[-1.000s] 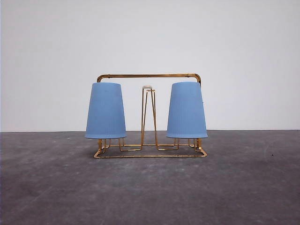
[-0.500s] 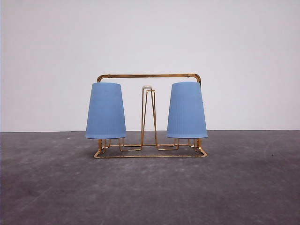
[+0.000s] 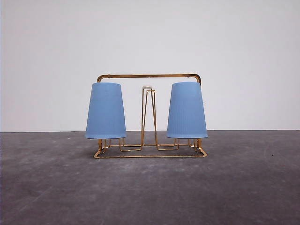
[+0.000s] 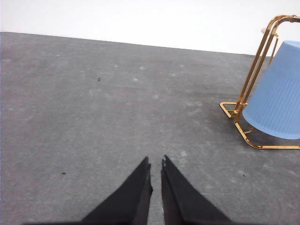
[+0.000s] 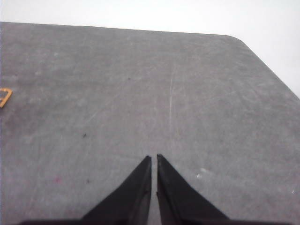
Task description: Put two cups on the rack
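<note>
Two light-blue ribbed cups hang upside down on the gold wire rack (image 3: 149,76) at the table's middle: one cup (image 3: 105,110) on the left side, the other cup (image 3: 186,110) on the right. A bare white-tipped prong stands between them. In the left wrist view the rack (image 4: 257,65) and one inverted cup (image 4: 276,96) sit off to the side, well apart from my left gripper (image 4: 156,161), which is shut with nothing in it. My right gripper (image 5: 154,157) is shut too, over bare table, with a corner of the rack's base (image 5: 4,97) at the frame edge.
The dark grey table (image 3: 150,187) stretches wide in front of the rack. A plain white wall stands behind it. In the right wrist view the table's rounded far corner (image 5: 236,40) and its side edge show.
</note>
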